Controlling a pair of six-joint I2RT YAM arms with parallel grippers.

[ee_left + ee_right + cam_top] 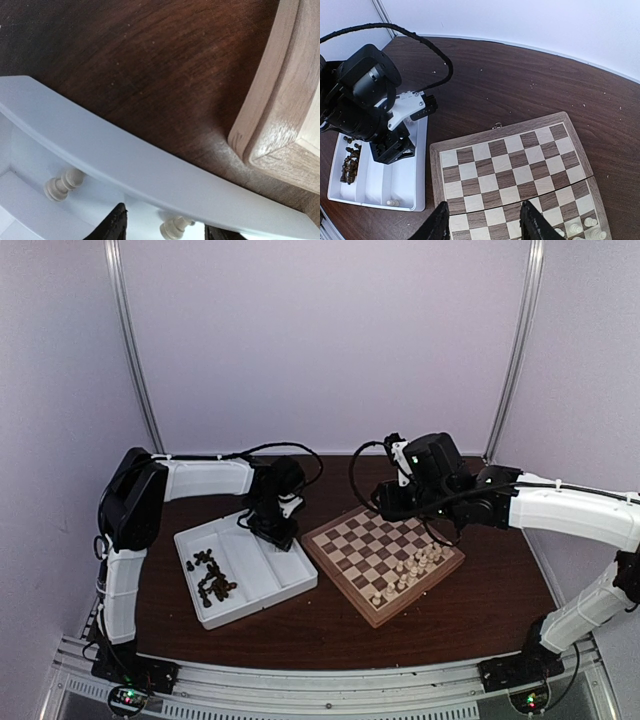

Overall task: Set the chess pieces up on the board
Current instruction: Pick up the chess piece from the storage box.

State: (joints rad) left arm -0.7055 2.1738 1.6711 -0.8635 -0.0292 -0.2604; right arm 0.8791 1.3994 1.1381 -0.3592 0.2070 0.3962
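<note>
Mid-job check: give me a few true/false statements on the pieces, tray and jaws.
1. Dark pieces lie in the tray's left compartment. True.
2. Dark pieces stand on the board. False: only white pieces stand there.
3. The right gripper holds a piece. False: its jaws are open and empty.
4. Two whites lie in the tray by the left gripper. True.

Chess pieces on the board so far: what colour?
The pieces are cream-white, lined along the board's near-right edge. Top external view shows it best.
</note>
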